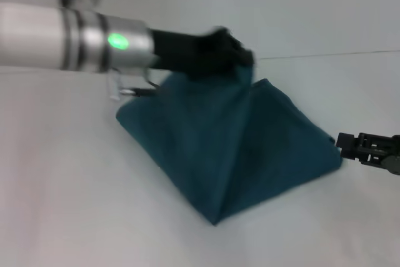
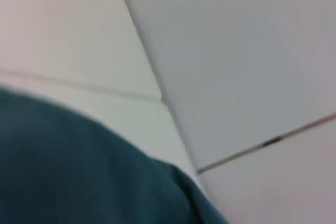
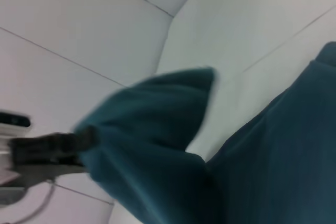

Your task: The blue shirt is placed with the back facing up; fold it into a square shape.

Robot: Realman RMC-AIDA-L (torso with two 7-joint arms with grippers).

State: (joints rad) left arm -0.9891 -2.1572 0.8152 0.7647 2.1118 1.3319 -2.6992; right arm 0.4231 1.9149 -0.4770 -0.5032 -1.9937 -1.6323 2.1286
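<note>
Head view: I am seeing the shirt [image 1: 231, 148] lying on the white surface [image 1: 75, 204], bunched into a tent-like peak with one corner pointing toward me. My left gripper [image 1: 240, 54] is holding the peak up above the surface, pinched closed on the cloth. My right gripper [image 1: 342, 143] is raised above the surface near the shirt's right corner; I cannot tell how its fingers are set.

Left wrist view: I am seeing shirt fabric [image 2: 79, 171] filling the near part of the picture, with the pale surface [image 2: 252, 51] and thin seam lines beyond it.

Right wrist view: I am seeing the shirt [image 3: 273, 161] close up, a raised fold of it hanging from the left gripper [image 3: 84, 142], which is clamping that fold.
</note>
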